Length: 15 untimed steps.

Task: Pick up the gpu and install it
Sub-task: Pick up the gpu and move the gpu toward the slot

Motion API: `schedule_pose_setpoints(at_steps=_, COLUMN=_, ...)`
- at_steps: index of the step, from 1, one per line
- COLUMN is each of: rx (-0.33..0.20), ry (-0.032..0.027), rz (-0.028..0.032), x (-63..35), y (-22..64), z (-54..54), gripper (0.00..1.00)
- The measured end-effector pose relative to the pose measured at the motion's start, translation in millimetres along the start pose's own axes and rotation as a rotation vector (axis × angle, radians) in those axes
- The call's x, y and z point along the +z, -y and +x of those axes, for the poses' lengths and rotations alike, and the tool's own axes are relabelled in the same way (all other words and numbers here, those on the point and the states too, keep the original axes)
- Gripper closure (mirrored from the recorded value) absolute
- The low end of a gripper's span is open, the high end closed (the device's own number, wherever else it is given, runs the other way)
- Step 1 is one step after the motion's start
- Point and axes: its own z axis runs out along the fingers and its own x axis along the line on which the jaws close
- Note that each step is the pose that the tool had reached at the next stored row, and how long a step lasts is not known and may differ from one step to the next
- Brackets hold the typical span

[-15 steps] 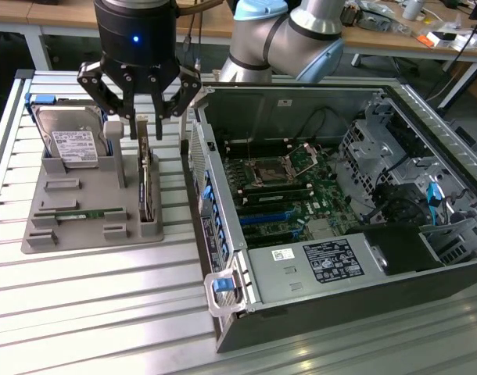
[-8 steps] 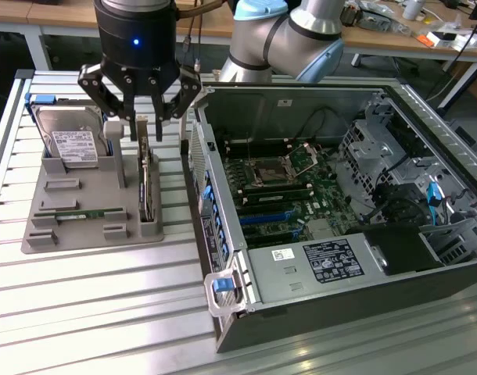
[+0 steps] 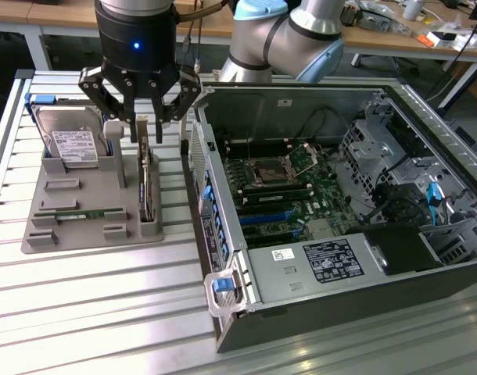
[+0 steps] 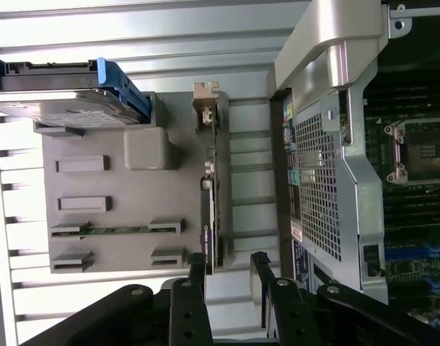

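**Item: gpu point(image 3: 147, 183).** Thin dark card standing on edge in a slot at the side of a grey holder tray point(image 3: 90, 238) nearest the computer case point(image 3: 317, 312). Its silver bracket end is at the tray's far end, by the hard drive.

**Item: gripper point(image 3: 138, 131).** Black, on a grey-and-blue arm point(image 3: 285, 39), directly above the card. The jaws are apart, one on each side of the card's upper edge and not clamped on it.

**Exterior view adds:**
- Case lying open with its motherboard point(image 3: 289, 195) exposed, an empty CPU socket point(image 3: 274, 170) and blue expansion slots.
- Labelled power supply point(image 3: 332, 262) toward the front, and a blue latch point(image 3: 220, 285) on the near corner.
- Silver hard drive point(image 3: 70, 144) with a white label, propped upright at the tray's far end.
- Slim green memory stick point(image 3: 74, 212) standing on edge between two tray cradles.

**Wrist view adds:**
- Card seen end-on along its length, with the two dark fingers point(image 4: 197, 277) spread around its near end.
- One finger is just beside the board. The other stands off, toward the case's perforated rear panel.
- Hard drive's blue carrier rails, and the tray's empty grey cradles.

**Surface:** worktop point(image 3: 82, 320) of ribbed aluminium slats, bearing both tray and case.

**Room:** wooden desk point(image 3: 395, 35) behind, strewn with small parts and cables.
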Motion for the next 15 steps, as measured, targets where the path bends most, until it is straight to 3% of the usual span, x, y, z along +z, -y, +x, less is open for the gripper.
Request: schedule_pose_setpoints(at_steps=15, rx=0.0, ry=0.0, rz=0.0, x=4.3, y=0.1, z=0.1, gripper=0.62)
